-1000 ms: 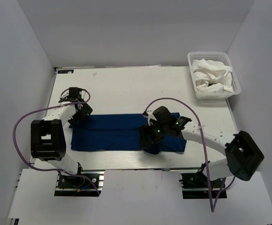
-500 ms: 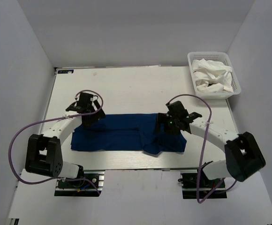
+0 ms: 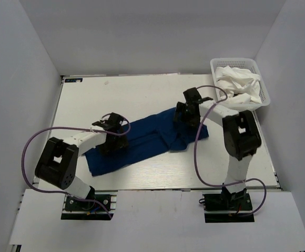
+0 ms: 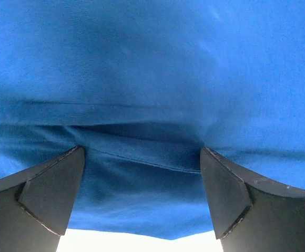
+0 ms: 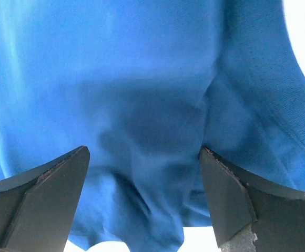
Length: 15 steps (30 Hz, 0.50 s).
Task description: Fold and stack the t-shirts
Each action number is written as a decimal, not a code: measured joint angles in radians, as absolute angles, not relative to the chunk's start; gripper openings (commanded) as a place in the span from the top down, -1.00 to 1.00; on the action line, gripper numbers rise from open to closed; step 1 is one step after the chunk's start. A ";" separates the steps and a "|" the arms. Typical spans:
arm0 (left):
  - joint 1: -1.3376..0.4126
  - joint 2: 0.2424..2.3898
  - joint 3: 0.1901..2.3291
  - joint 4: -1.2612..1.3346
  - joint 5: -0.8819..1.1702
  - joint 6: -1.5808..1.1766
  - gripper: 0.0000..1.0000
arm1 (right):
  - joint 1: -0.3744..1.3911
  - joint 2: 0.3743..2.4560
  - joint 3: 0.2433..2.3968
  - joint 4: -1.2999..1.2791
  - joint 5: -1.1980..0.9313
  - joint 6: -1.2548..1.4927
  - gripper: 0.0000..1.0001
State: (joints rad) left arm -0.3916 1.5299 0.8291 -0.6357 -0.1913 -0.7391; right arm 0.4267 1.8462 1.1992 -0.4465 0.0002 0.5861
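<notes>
We have skewed the navy t-shirt (image 3: 142,140) toward the far edge of the table (image 3: 142,94). The left fingers (image 4: 47,194) and right fingers (image 5: 47,202) are apart, so it likely needs straightening.

From above, my left gripper (image 3: 112,135) sits over the navy shirt (image 3: 144,140), and my own wrist covers the fingertips. Same story at my right gripper (image 3: 188,113). Touching the cloth or just above it? Can't tell. In both wrist views, blue fabric runs off the top and sides, and my fingers (image 4: 47,194) are cut off at the bottom edge. The white shirt (image 3: 239,84) is bunched in the basket (image 3: 242,107), its lower part behind the wall.
</notes>
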 measured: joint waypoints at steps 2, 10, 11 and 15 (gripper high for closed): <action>-0.440 1.526 0.829 -0.650 -0.170 -0.753 -1.00 | 0.391 1.969 1.362 -0.467 0.013 0.570 -0.81; -0.646 1.449 0.821 -0.703 0.023 -0.753 -1.00 | 0.328 2.405 2.040 -0.473 -0.062 0.364 -0.81; -0.666 1.431 0.829 -0.719 0.028 -0.743 -1.00 | 0.328 2.419 2.068 -0.471 -0.067 0.338 -0.81; -0.703 1.343 0.890 -0.749 -0.027 -0.703 -1.00 | 0.339 2.366 2.021 -0.460 -0.075 0.250 -0.81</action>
